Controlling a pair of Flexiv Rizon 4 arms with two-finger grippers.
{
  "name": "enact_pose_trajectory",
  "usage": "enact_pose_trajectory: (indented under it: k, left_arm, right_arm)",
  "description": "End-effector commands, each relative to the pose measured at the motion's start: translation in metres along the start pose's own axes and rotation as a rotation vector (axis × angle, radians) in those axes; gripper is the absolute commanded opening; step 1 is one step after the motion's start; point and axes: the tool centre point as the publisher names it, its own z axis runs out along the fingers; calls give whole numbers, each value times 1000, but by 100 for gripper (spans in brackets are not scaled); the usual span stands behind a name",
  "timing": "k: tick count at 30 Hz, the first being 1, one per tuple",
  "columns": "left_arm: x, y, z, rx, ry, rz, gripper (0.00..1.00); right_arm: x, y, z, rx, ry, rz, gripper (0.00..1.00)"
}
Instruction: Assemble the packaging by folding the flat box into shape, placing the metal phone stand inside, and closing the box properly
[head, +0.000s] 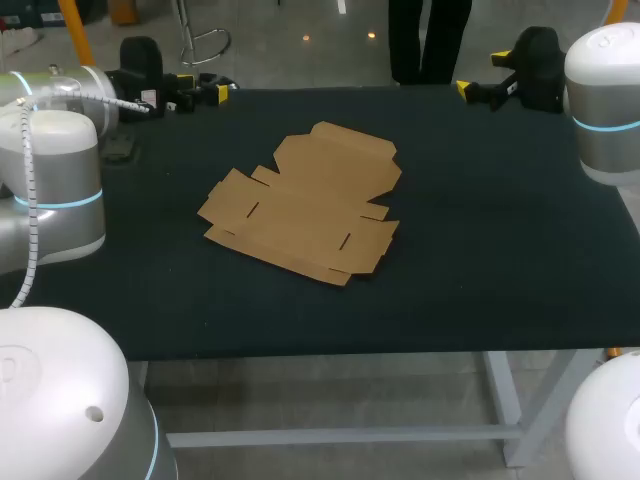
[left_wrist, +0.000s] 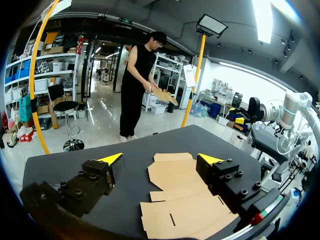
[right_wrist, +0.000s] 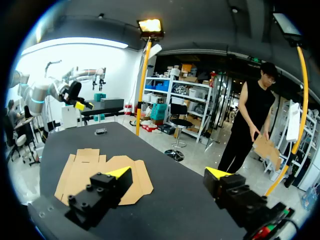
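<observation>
Head view first: the flat box (head: 300, 205) lies fully unfolded on the dark table (head: 500, 250). It's one sheet of brown cardboard, skewed to the table's edges, with stubby flaps and tabs all round its outline and short slits cut into its panels. No panel is raised; it lies flat all over. There's a wide stretch of bare surface on the right of the flat box, a narrower band between it and the near table edge, and less room on its left, where the left arm (head: 50, 190) bulks in. The left gripper (head: 205, 96) sits well beyond the flat box at the far left edge, and the right gripper (head: 481, 74) is well beyond it at the far right edge. Both are clear of the cardboard.

Over to the left wrist view: the left gripper (left_wrist: 161, 158) has its jaws wide apart with nothing held. The flat box (left_wrist: 185, 200) spreads ahead of and below it, showing one dark slit and stepped flap edges. Bare table (left_wrist: 65, 165) runs out past the flat box to the far edge.

Right wrist view now: the right gripper (right_wrist: 169, 172) also has its jaws spread, empty. The flat box (right_wrist: 82, 170) lies off beyond one finger, apart from it. A small dark item (right_wrist: 101, 131) sits past the flat box, too small to identify.
</observation>
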Motion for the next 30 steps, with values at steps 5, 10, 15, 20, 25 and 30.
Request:
enact_pose_trajectory:
  k: [5,10,15,20,25,30]
  left_arm:
    - [0,0,0,0,-1,0,100]
    - [0,0,0,0,-1,0,100]
    - [0,0,0,0,-1,0,100]
    - [0,0,0,0,-1,0,100]
    - [0,0,0,0,-1,0,100]
    - [-1,-3,5,-35,4,2,100]
  right_arm:
    - [1,0,0,-2,-2,0,100]
    - [1,0,0,-2,-2,0,100]
    - [1,0,0,-2,-2,0,100]
    - [1,0,0,-2,-2,0,100]
    - [1,0,0,-2,-2,0,100]
    - [-1,-1,2,5,11,15,100]
